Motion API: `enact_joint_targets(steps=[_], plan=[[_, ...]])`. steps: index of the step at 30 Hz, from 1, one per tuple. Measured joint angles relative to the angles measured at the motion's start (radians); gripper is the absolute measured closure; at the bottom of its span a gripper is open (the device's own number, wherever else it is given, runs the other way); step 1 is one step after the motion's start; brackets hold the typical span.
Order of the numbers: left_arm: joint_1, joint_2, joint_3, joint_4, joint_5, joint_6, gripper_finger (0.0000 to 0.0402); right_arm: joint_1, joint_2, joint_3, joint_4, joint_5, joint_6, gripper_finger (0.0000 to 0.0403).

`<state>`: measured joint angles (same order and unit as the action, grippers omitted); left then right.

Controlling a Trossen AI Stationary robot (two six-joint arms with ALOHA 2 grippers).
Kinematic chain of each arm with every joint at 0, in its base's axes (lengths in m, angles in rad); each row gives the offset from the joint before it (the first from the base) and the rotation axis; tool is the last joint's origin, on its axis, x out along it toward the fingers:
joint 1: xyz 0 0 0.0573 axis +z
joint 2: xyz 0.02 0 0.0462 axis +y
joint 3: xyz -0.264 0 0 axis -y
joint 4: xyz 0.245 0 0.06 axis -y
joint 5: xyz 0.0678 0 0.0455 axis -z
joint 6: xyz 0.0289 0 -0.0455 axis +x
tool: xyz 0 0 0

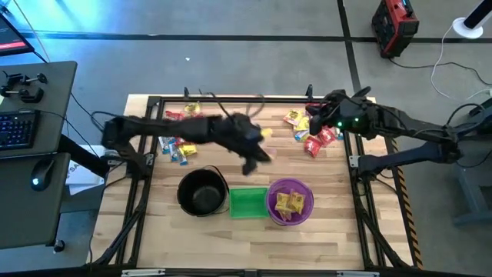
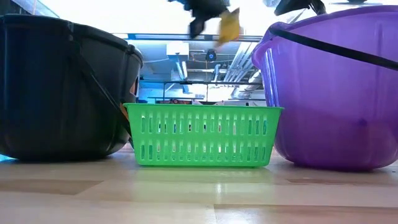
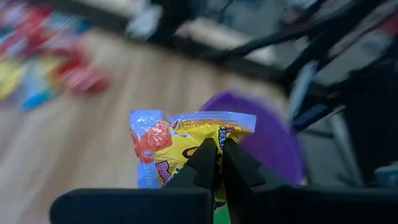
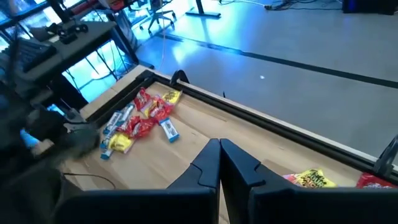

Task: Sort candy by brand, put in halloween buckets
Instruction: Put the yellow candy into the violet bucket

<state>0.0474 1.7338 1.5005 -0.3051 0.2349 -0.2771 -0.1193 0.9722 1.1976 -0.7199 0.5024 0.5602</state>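
Yellow candy clamped in left gripper jaws; right gripper jaws together, empty.

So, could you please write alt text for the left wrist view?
The left gripper has its dark fingers shut on a yellow wrapped candy above a wooden table. Beyond it is the round purple bucket, and blurred candies lie farther off.
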Motion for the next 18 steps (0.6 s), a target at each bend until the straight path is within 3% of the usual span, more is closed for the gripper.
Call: enact_joint_targets(steps=[3, 7, 12, 18], plan=[[-0.042, 0.092, 0.0, 0.224, 0.049, -0.002, 0.0401, -0.001, 0.001, 0.0, -0.013, -0.006, -0.027, 0.0401], [-0.091, 0.185, -0.001, 0.365, 0.108, 0.007, 0.0401, -0.001, 0.0, 0.0, -0.039, -0.01, -0.046, 0.0401], [-0.14, 0.242, -0.001, 0.385, 0.122, -0.042, 0.0394, -0.001, 0.0, 0.0, -0.09, -0.011, -0.045, 0.0401], [-0.148, 0.282, -0.002, 0.38, 0.2, -0.139, 0.0349, -0.001, 0.001, 0.0, -0.108, -0.038, -0.045, 0.0394]])
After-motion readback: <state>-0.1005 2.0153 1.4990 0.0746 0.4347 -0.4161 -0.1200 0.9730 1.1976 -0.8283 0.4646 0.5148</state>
